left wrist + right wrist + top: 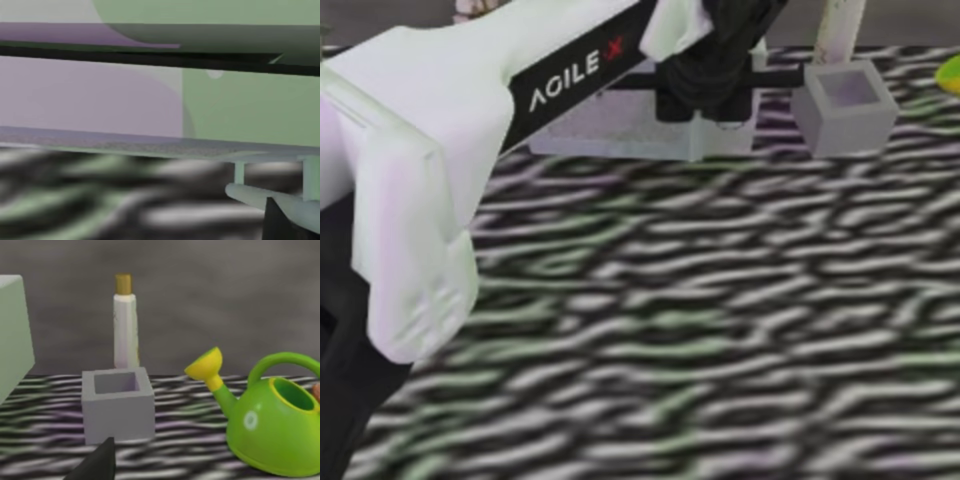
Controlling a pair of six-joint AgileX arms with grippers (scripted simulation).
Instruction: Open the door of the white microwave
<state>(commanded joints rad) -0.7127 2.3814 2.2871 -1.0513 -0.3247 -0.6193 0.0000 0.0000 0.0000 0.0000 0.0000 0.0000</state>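
The white microwave [620, 130] stands at the back of the table, mostly hidden under my left arm. My left gripper [705, 90] hangs right over the pale handle [706, 138] on the door [600, 128]. In the left wrist view the door's grey speckled window [150, 145] shows as a thin, nearly edge-on strip. The handle bar [255, 195] runs just beside a dark part of the gripper. My right arm is outside the top view. Only a dark part of my right gripper [100, 462] shows, low over the table and pointing at the small grey cube.
A small grey open cube [845, 105] sits to the right of the microwave. A white bottle with a tan cap [125, 325] stands behind it. A green watering can [272, 425] is farther right. A black-and-white wavy pattern covers the table [720, 330].
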